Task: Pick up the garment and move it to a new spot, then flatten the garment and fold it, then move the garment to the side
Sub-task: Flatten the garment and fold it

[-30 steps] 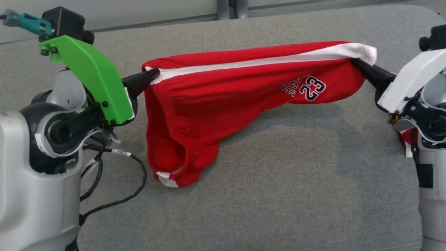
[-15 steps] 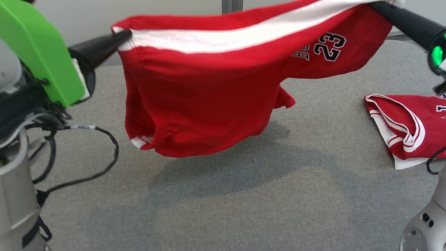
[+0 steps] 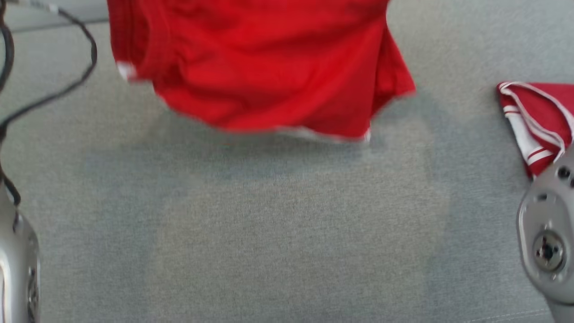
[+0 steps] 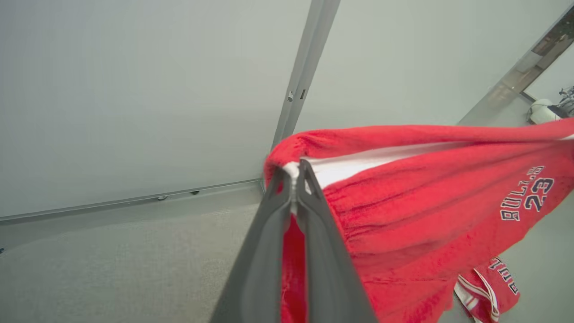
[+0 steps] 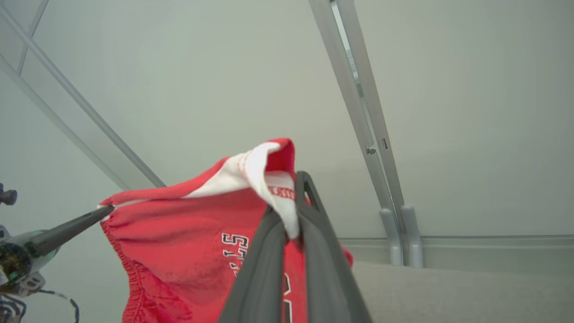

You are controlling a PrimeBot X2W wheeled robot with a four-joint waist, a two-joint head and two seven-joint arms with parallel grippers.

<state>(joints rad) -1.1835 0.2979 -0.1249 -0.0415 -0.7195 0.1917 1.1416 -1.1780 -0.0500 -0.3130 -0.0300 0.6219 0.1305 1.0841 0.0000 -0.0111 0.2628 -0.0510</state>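
Grey fabric surface (image 3: 287, 233) bears a red-and-white jersey (image 3: 540, 107) at right.

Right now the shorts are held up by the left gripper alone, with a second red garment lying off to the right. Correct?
Not alone: both grippers hold the shorts. The right wrist view shows the right gripper shut on the white-trimmed corner and the left gripper pinching the far end. The second garment does lie off to the right.

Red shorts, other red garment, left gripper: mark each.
Red shorts (image 3: 269, 67): head view, hanging red panel.
Other red garment (image 3: 554, 103): head view, red cloth beside striped trim.
Left gripper (image 4: 293, 172): left wrist view, between fingertips pinching the shorts.
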